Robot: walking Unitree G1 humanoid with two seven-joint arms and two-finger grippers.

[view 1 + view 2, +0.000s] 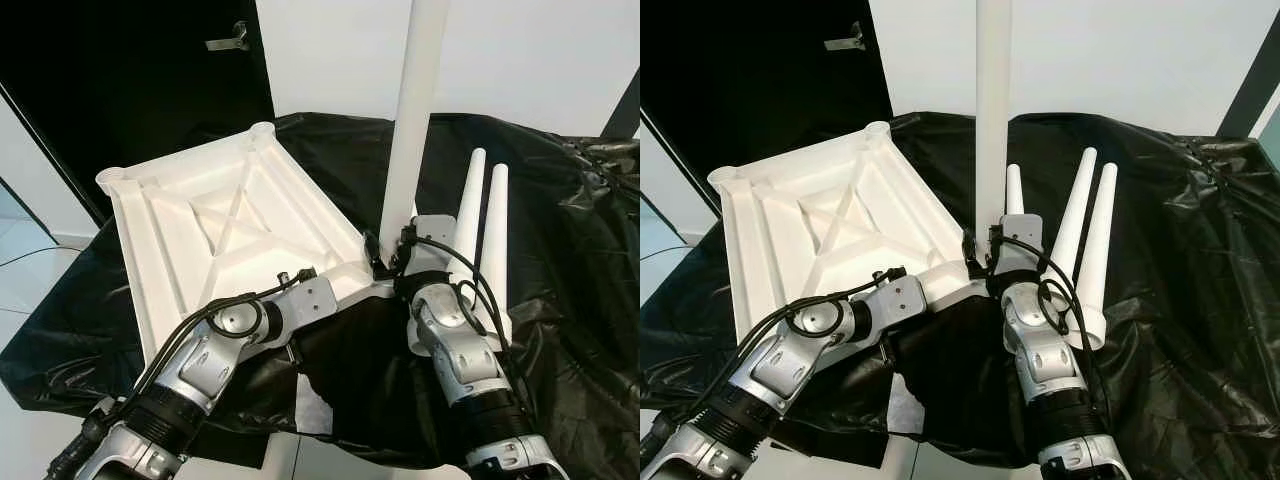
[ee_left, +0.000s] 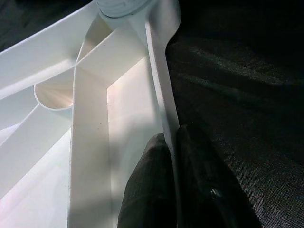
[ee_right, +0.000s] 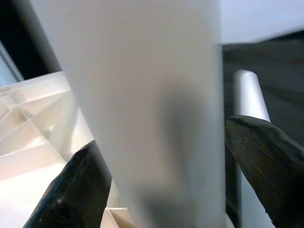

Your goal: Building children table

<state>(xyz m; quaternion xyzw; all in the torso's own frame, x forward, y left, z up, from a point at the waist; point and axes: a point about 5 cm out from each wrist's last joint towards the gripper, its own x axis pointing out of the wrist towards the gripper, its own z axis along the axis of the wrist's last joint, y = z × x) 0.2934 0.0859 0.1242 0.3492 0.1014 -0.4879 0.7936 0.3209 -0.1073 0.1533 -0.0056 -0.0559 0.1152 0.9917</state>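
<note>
- Standing upright at the near right corner of the upturned white ribbed plastic tabletop (image 1: 215, 215), the long white tapered plastic leg (image 1: 410, 120) is clasped between the two black fingers of your right end effector (image 3: 161, 185), low on its shaft.
- Your left end effector (image 2: 178, 185) pinches the tabletop's thin rim wall, one finger either side, just beside that corner.
- Three spare white legs (image 1: 1085, 240) lie on the black plastic sheet (image 1: 560, 260) covering the bench, just right of your right arm.
- Watch the tilt: if you lean the leg off its socket's axis, it will likely jam or seat crooked.
- Expect the tabletop to slide on that slick sheet if your left pinch slips.
- Mind your right elbow; it could knock the spare legs away.
</note>
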